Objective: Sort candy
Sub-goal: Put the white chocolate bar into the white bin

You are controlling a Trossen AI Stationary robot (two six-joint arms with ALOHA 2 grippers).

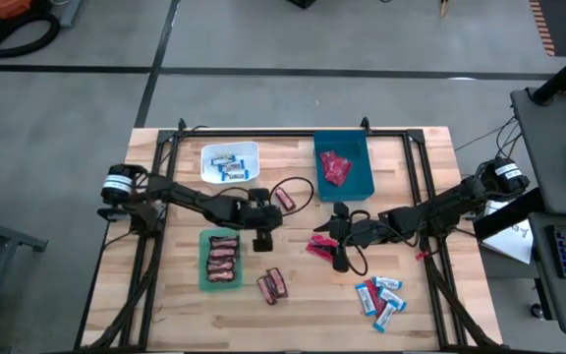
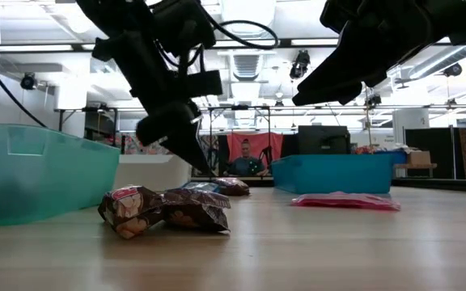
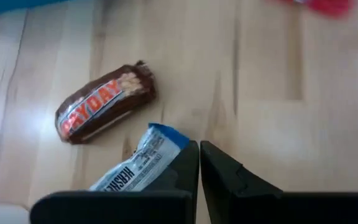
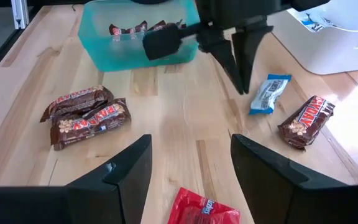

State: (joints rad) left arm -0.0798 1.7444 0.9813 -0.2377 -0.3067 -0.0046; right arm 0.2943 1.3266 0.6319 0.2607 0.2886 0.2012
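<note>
My left gripper [image 1: 262, 239] [image 3: 199, 169] is shut, pointing down just above the table. A blue-and-white mini bar [image 3: 137, 172] [image 4: 270, 93] lies flat right beside its fingertips. A brown mini bar [image 3: 104, 102] [image 4: 307, 121] lies a little beyond. My right gripper [image 1: 332, 246] [image 4: 191, 177] is open and raised over a red packet [image 4: 201, 210] [image 2: 345, 200] that lies flat on the table. Two brown bars [image 4: 86, 115] [image 2: 164, 210] lie together near the green bin [image 1: 204, 280]. Several blue-and-white bars [image 1: 381, 295] lie toward the near right.
The white bin [image 1: 208, 153] holds blue-and-white bars, the blue bin [image 1: 362, 147] holds red packets, and the green bin holds brown bars. A black frame [image 1: 263, 133] borders the table. A person [image 2: 243, 159] sits far behind. Bare wood lies between the two grippers.
</note>
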